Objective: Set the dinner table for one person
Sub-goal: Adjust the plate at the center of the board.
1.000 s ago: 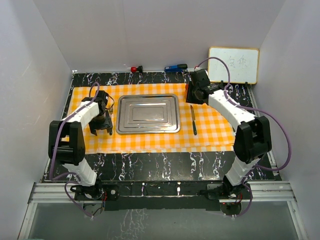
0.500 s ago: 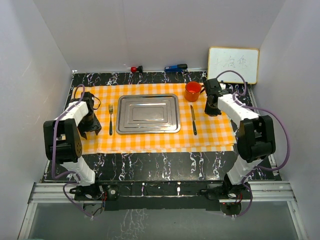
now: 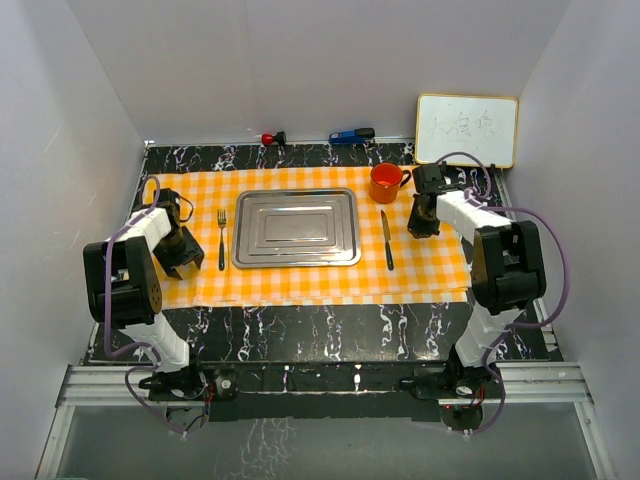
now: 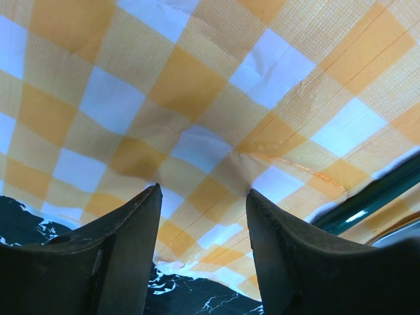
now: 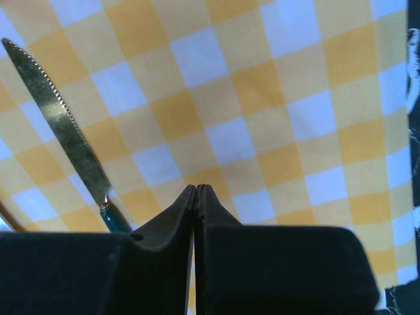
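The surface (image 3: 300, 325), black with white veining, runs the full width of the overhead view and carries an orange-and-white checked cloth (image 3: 300, 282) across its middle. A steel tray (image 3: 296, 263) sits at the centre of the cloth, with a fork (image 3: 221, 238) at its 9 o'clock, a knife (image 3: 386, 240) at its 3 o'clock and an orange mug (image 3: 385, 183) near its 1 o'clock.

With every piece apparently laid, the setting looks as good as finished. What remains is probably for both arms to pull back to their bases. That calls for a clean lift off the cloth, without snagging it or nudging the mug or cutlery.

The left pincer (image 3: 182, 256) hangs over the cloth at the fork's 9 o'clock, its jaws apart and nothing between them. Its wrist camera shows the left pincer (image 4: 202, 197) low over the cloth, bare dark stone showing past the cloth's edge at 7 o'clock.

The right pincer (image 3: 421, 228) sits at the knife's 3 o'clock and the mug's 5 o'clock, jaws pressed together on nothing. Seen from its own wrist, the right pincer (image 5: 197, 190) has the knife's blade at 10 o'clock and a sliver of the surface at 3 o'clock. The surface lies directly beneath both pincers, under the cloth.
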Robot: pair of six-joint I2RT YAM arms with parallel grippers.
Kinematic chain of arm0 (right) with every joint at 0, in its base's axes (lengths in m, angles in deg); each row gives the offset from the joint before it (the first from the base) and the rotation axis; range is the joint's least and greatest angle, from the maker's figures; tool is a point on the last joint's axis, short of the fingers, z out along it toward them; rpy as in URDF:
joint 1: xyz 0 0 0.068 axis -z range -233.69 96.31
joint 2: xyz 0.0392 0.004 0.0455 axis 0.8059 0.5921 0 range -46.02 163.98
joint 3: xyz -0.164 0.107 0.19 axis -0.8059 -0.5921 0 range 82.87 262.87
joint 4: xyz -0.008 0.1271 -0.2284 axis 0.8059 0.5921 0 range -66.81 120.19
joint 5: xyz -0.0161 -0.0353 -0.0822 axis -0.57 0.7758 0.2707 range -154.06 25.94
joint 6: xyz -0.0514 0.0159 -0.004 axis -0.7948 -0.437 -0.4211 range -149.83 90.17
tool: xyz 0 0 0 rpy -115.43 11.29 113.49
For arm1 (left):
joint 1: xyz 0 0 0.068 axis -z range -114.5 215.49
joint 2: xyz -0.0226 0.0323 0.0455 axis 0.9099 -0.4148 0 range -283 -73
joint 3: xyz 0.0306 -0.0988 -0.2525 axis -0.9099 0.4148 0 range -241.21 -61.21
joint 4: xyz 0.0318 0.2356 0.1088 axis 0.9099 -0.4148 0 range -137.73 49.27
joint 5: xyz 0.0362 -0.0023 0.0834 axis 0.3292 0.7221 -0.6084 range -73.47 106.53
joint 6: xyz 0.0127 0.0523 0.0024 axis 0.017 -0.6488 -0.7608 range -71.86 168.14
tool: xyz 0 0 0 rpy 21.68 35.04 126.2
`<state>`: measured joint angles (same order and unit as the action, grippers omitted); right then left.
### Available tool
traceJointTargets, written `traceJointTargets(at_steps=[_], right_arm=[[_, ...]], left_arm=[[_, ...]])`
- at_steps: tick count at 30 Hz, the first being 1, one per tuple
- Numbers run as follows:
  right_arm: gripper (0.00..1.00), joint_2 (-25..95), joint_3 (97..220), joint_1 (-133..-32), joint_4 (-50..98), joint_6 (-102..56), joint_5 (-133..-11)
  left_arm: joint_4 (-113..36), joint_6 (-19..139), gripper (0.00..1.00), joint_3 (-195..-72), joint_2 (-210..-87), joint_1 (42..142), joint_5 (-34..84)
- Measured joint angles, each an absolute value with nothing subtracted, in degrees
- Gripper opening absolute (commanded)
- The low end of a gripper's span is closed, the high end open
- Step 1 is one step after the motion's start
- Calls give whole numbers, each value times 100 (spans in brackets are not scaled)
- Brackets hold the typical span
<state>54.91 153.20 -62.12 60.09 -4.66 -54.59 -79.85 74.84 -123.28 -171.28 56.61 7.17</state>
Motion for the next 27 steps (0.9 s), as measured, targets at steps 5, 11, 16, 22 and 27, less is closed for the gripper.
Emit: traceJointTargets(at_steps=[5,11,16,22,27], right_arm=[[0,5980,15213,-6146,5701,-457,-5699],[0,6022,15165,-6061,5502,-438,-5846],[0,6022,15160,-5972,5493,-440,-6001],[0,6026,15160,-5878,5485,-442,-6180],[0,6033,15160,-5834,5482,-462,-6270]], left_arm=[[-7862,7543,52,-12277,-17130,5661,793],[-7867,7541,53,-12144,-17130,5637,621],[-7873,7563,53,-12105,-17120,5499,658],[-7893,7528,53,-12035,-17065,5316,649],[-7963,7423,54,-12039,-17065,5130,599]])
